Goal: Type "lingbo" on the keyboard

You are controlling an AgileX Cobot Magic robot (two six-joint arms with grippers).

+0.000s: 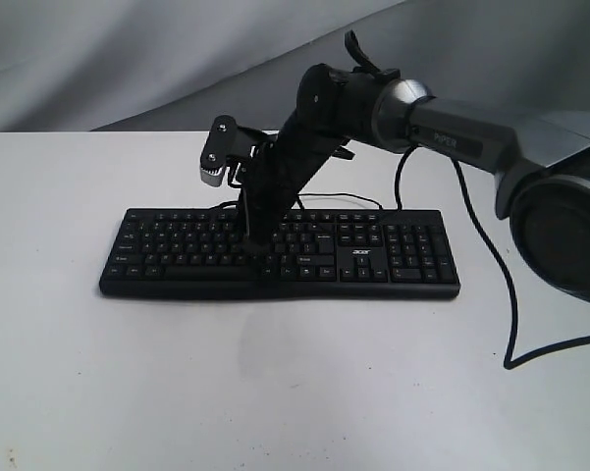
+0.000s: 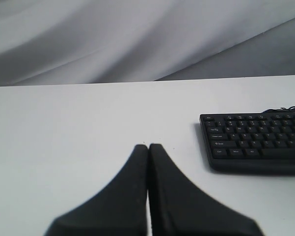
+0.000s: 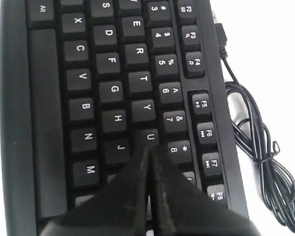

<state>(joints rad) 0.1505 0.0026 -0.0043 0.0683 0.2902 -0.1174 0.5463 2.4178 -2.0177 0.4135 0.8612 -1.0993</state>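
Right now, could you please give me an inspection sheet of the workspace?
Surface: white table, flat and plain.
Job's things: black keyboard lies flat, with its number pad on the right in the exterior view.
Clutter: nothing seen.
Grippers: right gripper is shut, its tip down at the letter keys beside U and J; contact cannot be told. Left gripper is shut, over bare table and apart from the keyboard's end.
Cables: thin black keyboard cable is bunched behind the keyboard; the black arm cable hangs down to the table.
Surroundings: grey draped backdrop.
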